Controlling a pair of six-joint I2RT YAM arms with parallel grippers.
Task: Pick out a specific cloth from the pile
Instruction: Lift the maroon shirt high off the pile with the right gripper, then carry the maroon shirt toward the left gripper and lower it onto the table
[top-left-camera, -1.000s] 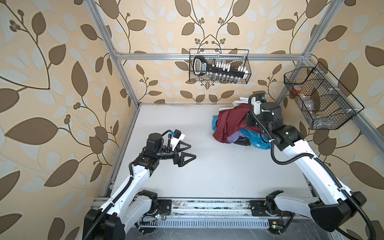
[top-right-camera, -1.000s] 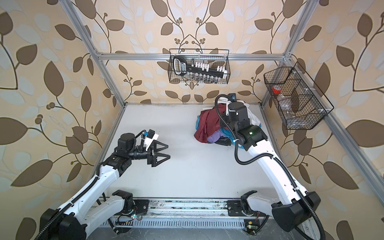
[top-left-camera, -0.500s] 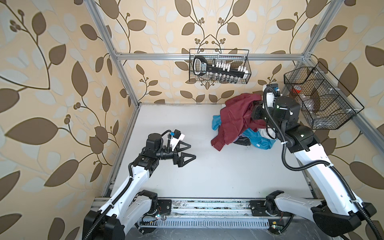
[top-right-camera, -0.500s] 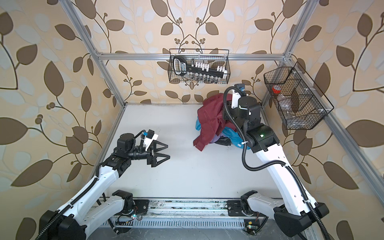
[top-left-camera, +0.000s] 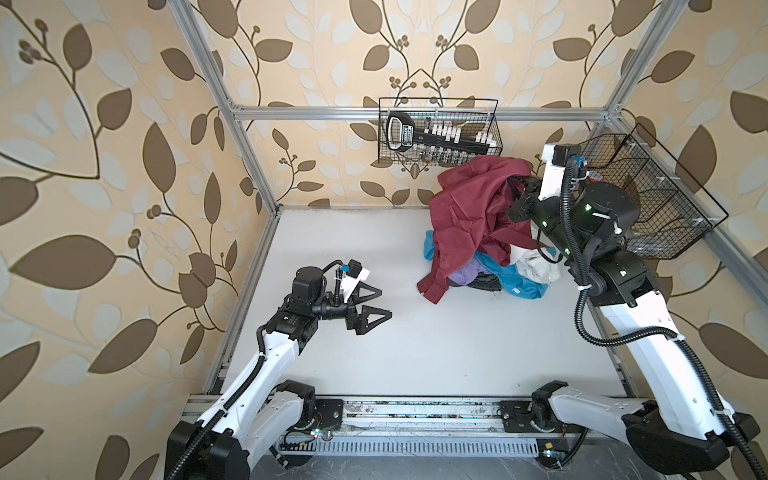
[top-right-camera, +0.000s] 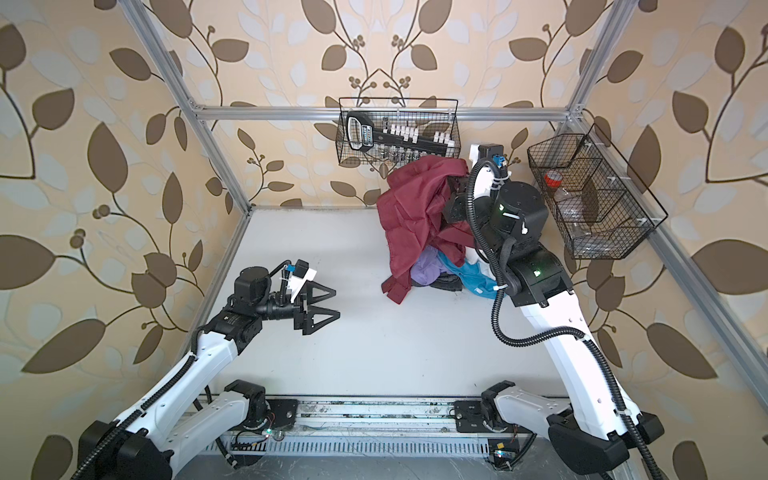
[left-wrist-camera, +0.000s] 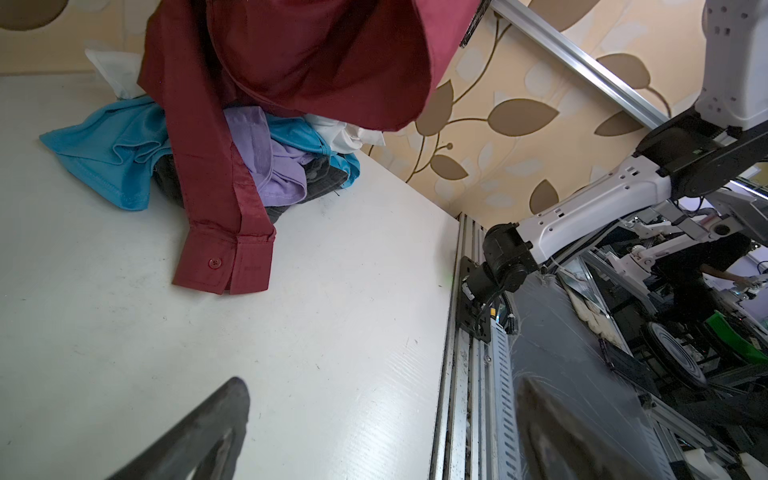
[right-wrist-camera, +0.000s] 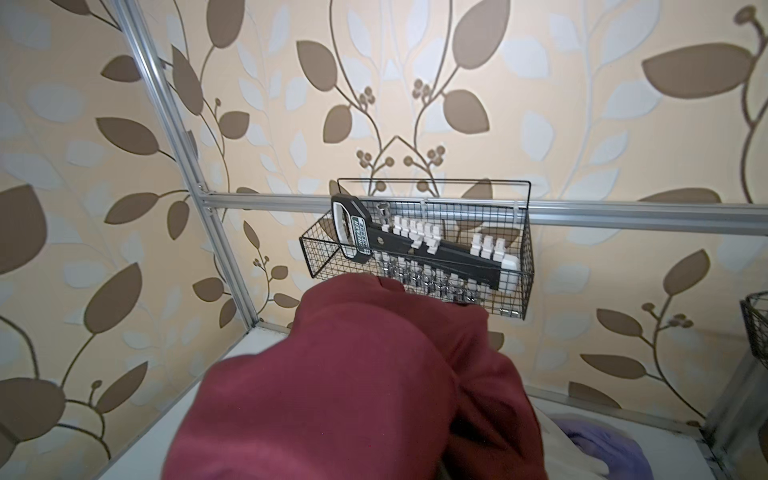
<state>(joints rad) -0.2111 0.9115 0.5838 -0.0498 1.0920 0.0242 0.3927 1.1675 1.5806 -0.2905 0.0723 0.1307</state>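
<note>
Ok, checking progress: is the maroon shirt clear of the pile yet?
Not yet: right pincer holds the maroon shirt up, but its sleeve drapes over the pile, cuff on the table.

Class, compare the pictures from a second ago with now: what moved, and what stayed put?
The right gripper, shut on the maroon shirt, has risen, lifting most of the shirt off the pile; one cuff still touches the table. The left gripper, open, and the pile stayed put.
</note>
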